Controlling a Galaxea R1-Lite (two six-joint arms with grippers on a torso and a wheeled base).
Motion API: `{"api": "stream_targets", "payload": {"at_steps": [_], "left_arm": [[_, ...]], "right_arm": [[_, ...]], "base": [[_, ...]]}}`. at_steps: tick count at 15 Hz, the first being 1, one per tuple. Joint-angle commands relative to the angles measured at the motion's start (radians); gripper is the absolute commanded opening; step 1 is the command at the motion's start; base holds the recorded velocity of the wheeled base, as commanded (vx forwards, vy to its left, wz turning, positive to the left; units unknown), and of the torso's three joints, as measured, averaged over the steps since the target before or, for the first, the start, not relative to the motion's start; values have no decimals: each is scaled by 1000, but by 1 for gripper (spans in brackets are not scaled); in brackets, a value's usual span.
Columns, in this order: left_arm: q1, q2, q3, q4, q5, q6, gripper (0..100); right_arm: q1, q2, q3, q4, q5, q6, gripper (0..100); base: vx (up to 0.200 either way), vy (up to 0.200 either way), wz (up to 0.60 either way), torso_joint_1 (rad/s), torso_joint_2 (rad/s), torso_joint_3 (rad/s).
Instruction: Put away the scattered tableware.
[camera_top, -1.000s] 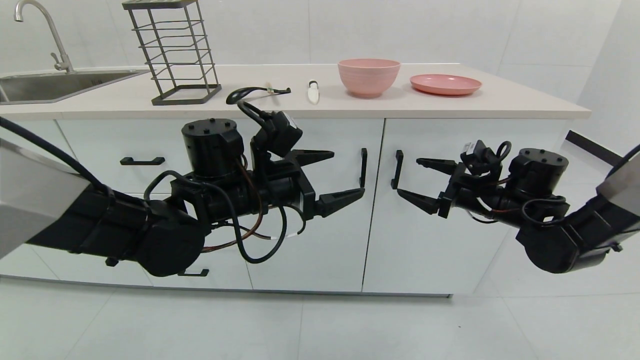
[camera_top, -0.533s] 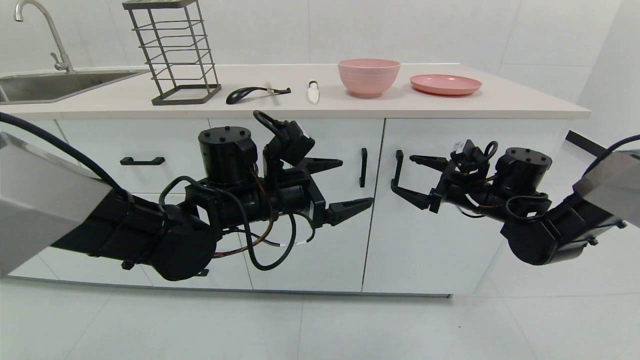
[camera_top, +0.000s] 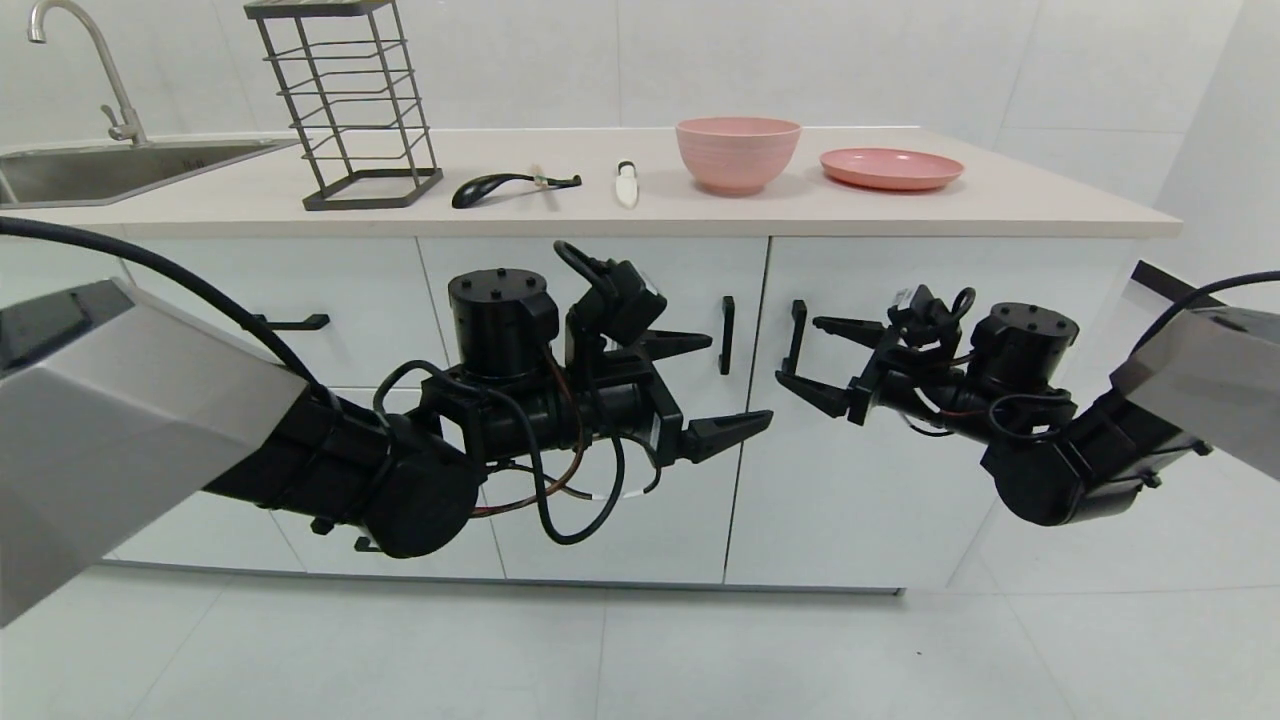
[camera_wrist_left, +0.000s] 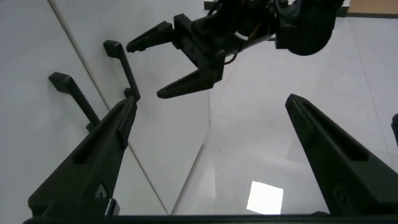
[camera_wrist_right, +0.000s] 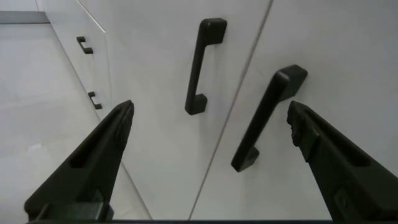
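Observation:
On the counter stand a pink bowl (camera_top: 738, 152) and a pink plate (camera_top: 891, 168) at the right. A black spoon (camera_top: 505, 186) and a small white utensil (camera_top: 626, 184) lie near the middle. Both grippers hang below counter height, in front of the white cabinet doors. My left gripper (camera_top: 738, 380) (camera_wrist_left: 210, 101) is open and empty, pointing toward the door handles. My right gripper (camera_top: 800, 350) (camera_wrist_right: 210, 106) (camera_wrist_left: 145, 70) is open too, its fingertips close to the right door's black handle (camera_top: 795, 340) (camera_wrist_right: 267, 118). The left door's handle (camera_top: 727, 335) (camera_wrist_right: 202, 65) is just beside it.
A black wire rack (camera_top: 350, 100) stands on the counter to the left of the spoon. Farther left is a steel sink (camera_top: 110, 170) with a faucet (camera_top: 95, 60). Drawer handles (camera_top: 285, 322) sit on the left cabinet front. White tiled floor lies below.
The left arm has moved right and slightly down toward the door handles. My right arm has moved left toward them. Both grippers stay open.

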Motion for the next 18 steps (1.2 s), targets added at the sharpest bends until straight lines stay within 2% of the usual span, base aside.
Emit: {"api": "stream_targets", "payload": {"at_steps": [1,5,9,13,14,16,18], "left_arm": [[-11,12,-7,-2,2,0,100],[-12,55,-64,-2,3,0,100],[-11,58,-67,-2,5,-5,100],[-6,66,-81,-3,23,-9,100],[-1,80,-99,-3,23,-9,100],[-1,92,-118,-3,23,-12,100],[-1,101,-124,-5,14,-12,100]], "right_arm": [[-12,26,-8,-1,12,-2,100],[17,101,-29,-58,79,-2,100],[23,164,-130,-57,84,-2,100],[22,187,-147,-55,120,1,100],[15,199,-146,-61,242,0,100],[12,202,-146,-98,364,1,100],[2,199,-135,-110,415,3,100]], "base": [[0,0,0,0,0,0],[0,0,0,0,0,0],[0,0,0,0,0,0],[0,0,0,0,0,0],[0,0,0,0,0,0],[0,0,0,0,0,0],[0,0,0,0,0,0]]}}
